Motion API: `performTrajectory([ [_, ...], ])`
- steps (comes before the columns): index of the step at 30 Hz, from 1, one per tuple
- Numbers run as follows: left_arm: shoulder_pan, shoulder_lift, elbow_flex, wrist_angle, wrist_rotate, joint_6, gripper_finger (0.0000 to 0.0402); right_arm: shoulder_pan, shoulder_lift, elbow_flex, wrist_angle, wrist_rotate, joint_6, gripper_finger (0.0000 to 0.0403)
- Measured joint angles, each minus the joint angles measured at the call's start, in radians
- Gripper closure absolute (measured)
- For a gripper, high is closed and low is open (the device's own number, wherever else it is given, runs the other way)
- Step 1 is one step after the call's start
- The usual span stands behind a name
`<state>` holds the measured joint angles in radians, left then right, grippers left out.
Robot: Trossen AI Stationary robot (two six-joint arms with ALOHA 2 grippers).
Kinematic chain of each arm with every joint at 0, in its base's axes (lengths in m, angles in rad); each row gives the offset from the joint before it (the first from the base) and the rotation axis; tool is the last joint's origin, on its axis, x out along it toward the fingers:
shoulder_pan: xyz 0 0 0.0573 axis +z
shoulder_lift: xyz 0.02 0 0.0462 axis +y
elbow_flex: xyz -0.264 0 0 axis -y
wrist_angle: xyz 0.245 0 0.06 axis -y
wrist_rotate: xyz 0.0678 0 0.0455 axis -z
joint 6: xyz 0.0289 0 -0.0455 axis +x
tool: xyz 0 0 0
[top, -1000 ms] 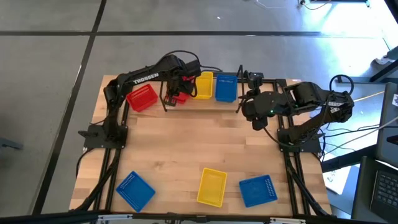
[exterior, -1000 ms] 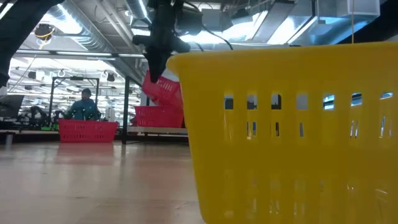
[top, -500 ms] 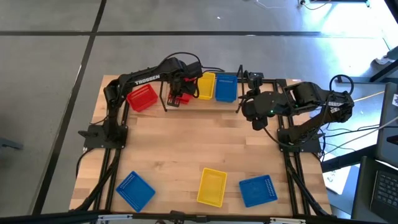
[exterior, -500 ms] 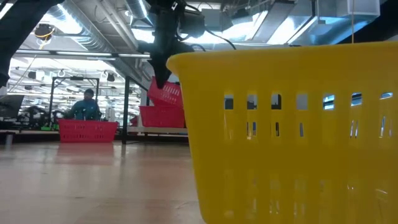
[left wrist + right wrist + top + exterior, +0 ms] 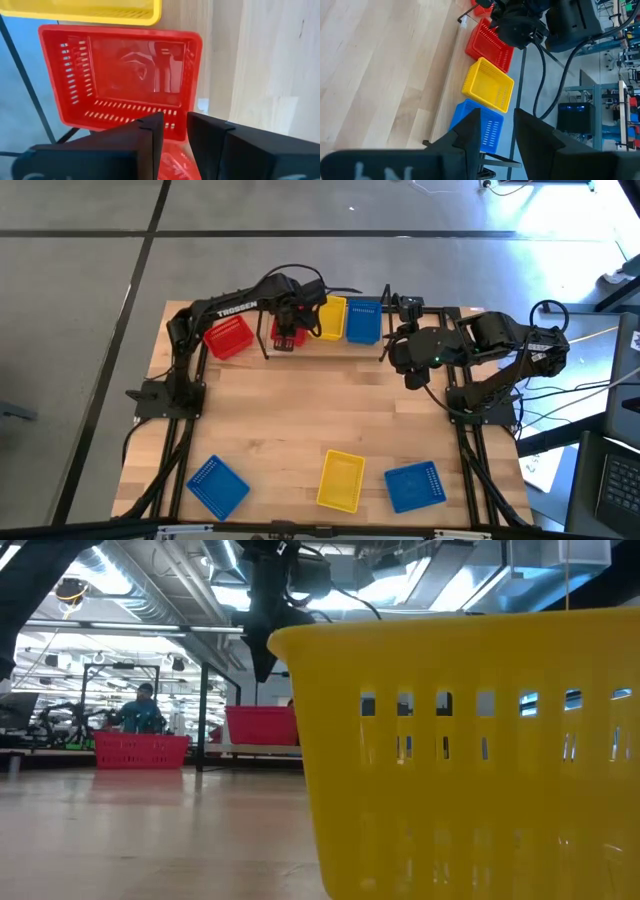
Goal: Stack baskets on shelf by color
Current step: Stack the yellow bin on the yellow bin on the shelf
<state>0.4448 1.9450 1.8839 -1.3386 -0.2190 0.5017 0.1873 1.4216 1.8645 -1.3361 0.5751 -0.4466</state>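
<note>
A: Left to right. Loose red basket [image 5: 228,337] sits on the table well out from the left gripper [image 5: 290,328], past the shelf [image 5: 420,340] end.

B: Left jaws?

A: Parted a little, gripping nothing. Right under them on the shelf is the red stack [image 5: 125,82]; its near rim sits just ahead of the fingertips [image 5: 152,125].

B: Next along?

A: Yellow basket [image 5: 329,317], then blue basket [image 5: 364,321], side by side past those jaws, close together.

B: Right gripper?

A: Right gripper [image 5: 495,125] hangs off the shelf's right end, jaws slightly apart, empty. Wide bare wood in front of both; a blue, a yellow and another blue basket line the near table edge.
</note>
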Motion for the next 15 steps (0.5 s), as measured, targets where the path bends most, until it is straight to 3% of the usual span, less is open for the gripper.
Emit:
performTrajectory([
  [6,-0.04,-0.056,0.0,-0.003,0.021,-0.121,0.0327,0.0,-0.002,0.0,-0.002,-0.013,0.064,0.0283],
  [11,-0.109,-0.147,0.0,0.009,0.14,-0.245,0.0327,-0.03,-0.027,-0.001,-0.055,-0.229,0.143,0.0283],
  [15,-0.194,-0.222,0.0,0.057,0.151,-0.373,0.0327,-0.062,-0.054,-0.037,-0.083,-0.322,0.207,0.0283],
])
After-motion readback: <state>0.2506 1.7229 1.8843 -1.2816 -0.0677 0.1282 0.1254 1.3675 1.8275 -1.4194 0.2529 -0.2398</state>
